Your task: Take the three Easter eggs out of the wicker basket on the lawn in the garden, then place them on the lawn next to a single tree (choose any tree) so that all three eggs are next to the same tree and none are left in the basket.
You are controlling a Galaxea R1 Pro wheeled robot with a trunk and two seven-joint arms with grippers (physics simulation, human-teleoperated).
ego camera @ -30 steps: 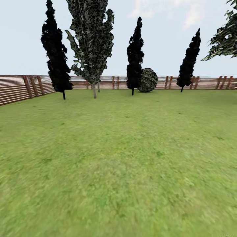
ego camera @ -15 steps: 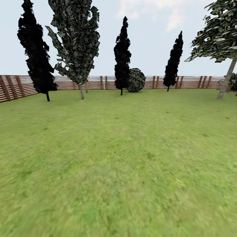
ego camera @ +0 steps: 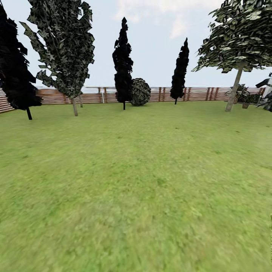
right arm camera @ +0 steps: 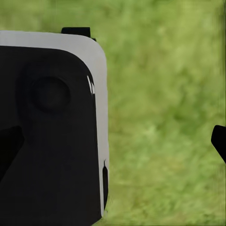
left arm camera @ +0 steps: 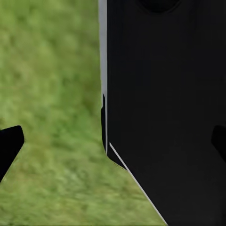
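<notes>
lawn (ego camera: 136, 181) before fence (ego camera: 94, 95), tree (ego camera: 235, 87) right

L wrist view: left gripper (left arm camera: 113, 141) points down at the grass, its two dark fingertips (left arm camera: 10, 143) set wide apart w/ nothing between them. A big black part of the robot's body (left arm camera: 165, 103) w/ a thin pale edge sits between them. R wrist view: right gripper (right arm camera: 115, 143) looks the same, one tip (right arm camera: 219, 139) at the edge, the other prob. lost against a black, grey-rimmed body part (right arm camera: 52, 127).
</notes>
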